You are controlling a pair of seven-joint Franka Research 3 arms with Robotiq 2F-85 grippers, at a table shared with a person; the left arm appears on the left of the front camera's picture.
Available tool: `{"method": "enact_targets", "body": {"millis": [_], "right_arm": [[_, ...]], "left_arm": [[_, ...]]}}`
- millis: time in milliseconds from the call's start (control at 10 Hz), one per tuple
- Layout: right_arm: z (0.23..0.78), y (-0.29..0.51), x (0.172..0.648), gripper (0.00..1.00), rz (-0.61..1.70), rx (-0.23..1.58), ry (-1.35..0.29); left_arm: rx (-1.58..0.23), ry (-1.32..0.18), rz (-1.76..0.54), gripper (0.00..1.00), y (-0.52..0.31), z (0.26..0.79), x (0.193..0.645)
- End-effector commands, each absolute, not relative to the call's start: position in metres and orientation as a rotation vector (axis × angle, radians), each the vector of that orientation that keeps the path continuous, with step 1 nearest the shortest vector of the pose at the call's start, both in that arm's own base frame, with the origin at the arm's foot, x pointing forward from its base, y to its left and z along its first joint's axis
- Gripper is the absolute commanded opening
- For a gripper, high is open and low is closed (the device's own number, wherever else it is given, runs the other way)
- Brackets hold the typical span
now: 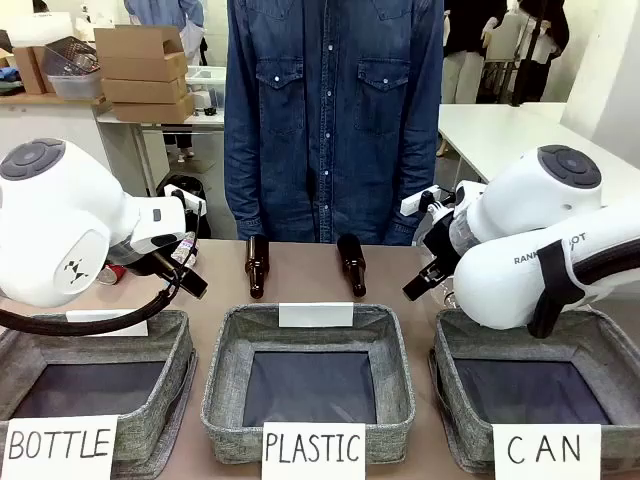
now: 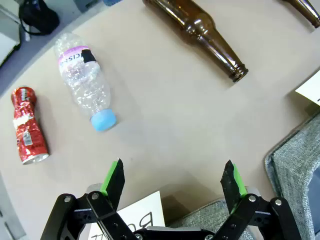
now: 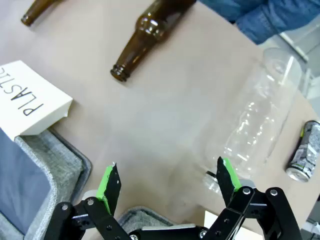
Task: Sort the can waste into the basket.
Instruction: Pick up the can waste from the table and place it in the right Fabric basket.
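The brown table runs across the front view, with a person in a denim shirt standing at its far edge.

The white left arm leans in over the near left corner. The left jaws stand wide apart above bare tabletop, gripping nothing. The right arm reaches in over the near right corner. The right jaws are likewise spread and grip nothing.

Three grey fabric baskets line the near edge:
- the one signed "BOTTLE" sits at the left corner
- the one signed "PLASTIC" sits in the middle
- the basket signed "CAN" sits at the right corner, partly under the right arm

Two brown glass bottles lie on their sides near the far edge, beyond the middle basket.

In the left wrist view a crushed clear bottle with a blue cap lies toward the left edge. The dented red can lies on its side just beside it, nearer that edge.

In the right wrist view a second clear bottle lies on the table. The dark can lies just beside it, silver end showing.

Both cans are on the table, outside the basket.
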State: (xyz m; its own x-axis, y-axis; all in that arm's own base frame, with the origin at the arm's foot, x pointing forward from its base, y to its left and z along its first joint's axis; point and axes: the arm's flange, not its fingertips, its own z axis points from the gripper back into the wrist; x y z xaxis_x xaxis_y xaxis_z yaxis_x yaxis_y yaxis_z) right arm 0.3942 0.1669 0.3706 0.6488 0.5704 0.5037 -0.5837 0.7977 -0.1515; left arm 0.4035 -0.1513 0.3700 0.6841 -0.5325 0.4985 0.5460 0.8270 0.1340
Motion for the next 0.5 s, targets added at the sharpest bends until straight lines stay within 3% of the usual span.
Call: {"method": "enact_targets", "body": {"millis": [0, 400], "right_arm": [[0.3707, 0.1670, 0.3942, 1.00, 0.656, 0.025, -0.564], [0.3707, 0.1670, 0.3942, 1.00, 0.656, 0.025, -0.564]], "left_arm": [[-0.026, -0.551, -0.604, 1.00, -0.1513, 0.3701, 0.4035], [-0.026, -0.551, -0.604, 1.00, -0.1513, 0.3701, 0.4035]]}}
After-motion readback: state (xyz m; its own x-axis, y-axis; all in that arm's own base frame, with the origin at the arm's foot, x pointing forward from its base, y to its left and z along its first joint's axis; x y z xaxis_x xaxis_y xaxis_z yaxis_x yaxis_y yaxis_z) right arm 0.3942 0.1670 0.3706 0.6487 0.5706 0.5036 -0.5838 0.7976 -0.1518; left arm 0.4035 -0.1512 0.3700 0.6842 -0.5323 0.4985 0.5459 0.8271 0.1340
